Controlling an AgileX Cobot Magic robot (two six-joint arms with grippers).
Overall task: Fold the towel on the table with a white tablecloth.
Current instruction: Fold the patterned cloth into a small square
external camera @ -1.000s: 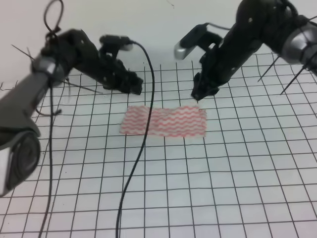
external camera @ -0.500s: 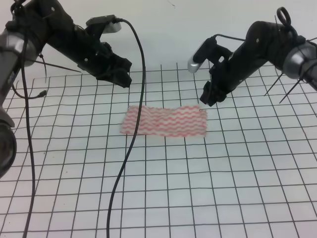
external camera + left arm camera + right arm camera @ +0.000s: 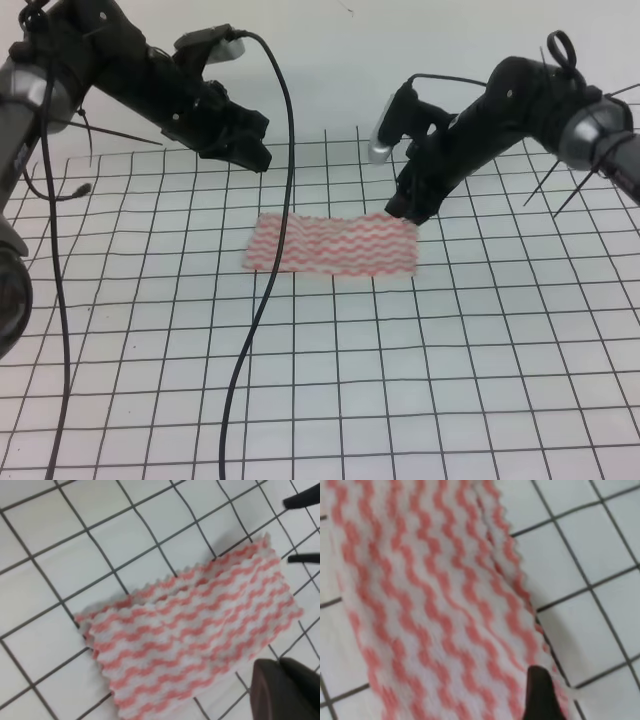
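Right gripper [image 3: 405,212] dropped back onto towel [image 3: 330,245] far-right corner, jaw state unclear; left gripper [image 3: 255,155] parked high, unclear too. Grasp imminent.

Dark claw tip [image 3: 540,692] over the striped towel [image 3: 435,605].

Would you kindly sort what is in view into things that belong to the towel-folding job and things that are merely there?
Belongs to the job:
- thin pink-and-white wavy-striped towel, lying flat
- white tablecloth with black grid lines covering the table
- black left gripper, raised behind the towel
- black right gripper, at the towel's far right corner

Merely there:
- black cable hanging across the towel's left end
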